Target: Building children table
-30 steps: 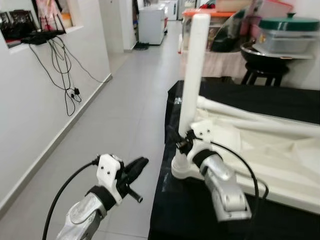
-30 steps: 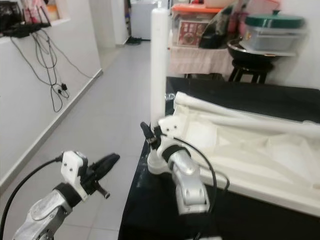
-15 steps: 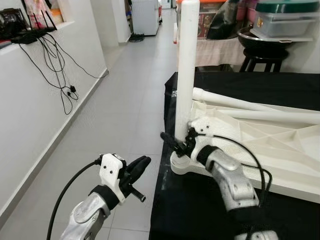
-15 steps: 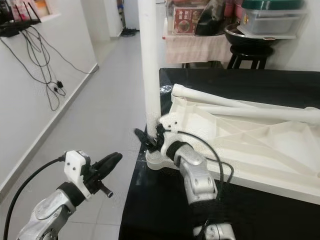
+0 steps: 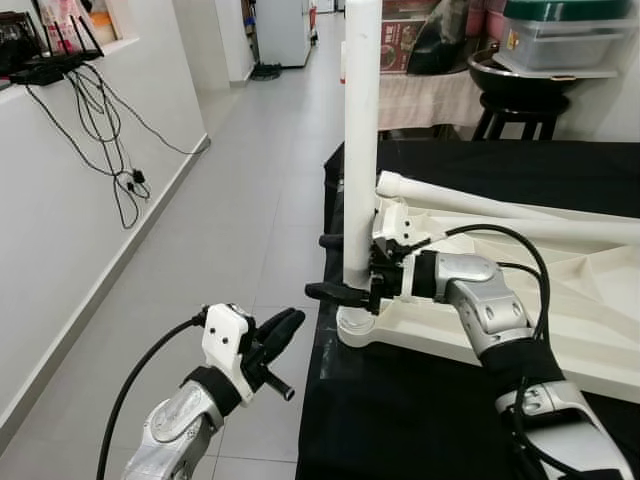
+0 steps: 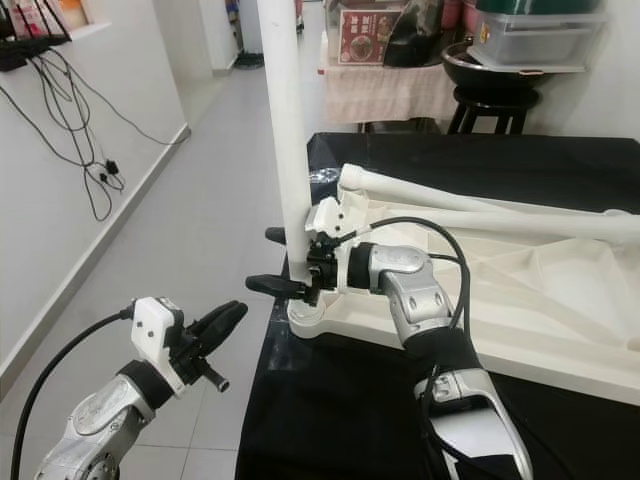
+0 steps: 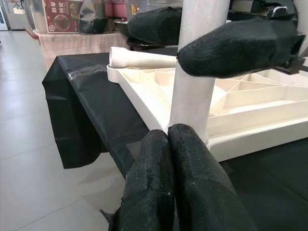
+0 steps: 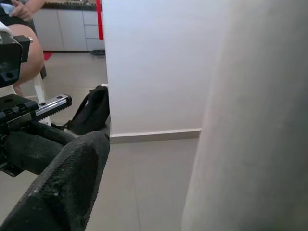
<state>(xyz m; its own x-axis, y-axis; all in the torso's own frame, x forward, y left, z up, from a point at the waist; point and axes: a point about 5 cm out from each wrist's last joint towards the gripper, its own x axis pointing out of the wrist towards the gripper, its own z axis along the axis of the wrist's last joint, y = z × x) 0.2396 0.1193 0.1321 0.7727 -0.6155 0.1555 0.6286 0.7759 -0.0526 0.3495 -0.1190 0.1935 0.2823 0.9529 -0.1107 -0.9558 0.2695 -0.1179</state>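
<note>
You see the white plastic tabletop lying upside down on the black cloth, with its ribbed underside facing up. At its near left corner one white leg stands upright in the round socket, close to the edge of the cloth. Two more white legs lie flat across the far side of the tabletop, close beside each other, with their ends pointing towards the standing leg.

A home: tiled hallway, fridge beyond (cookware stacked nearby).
</note>
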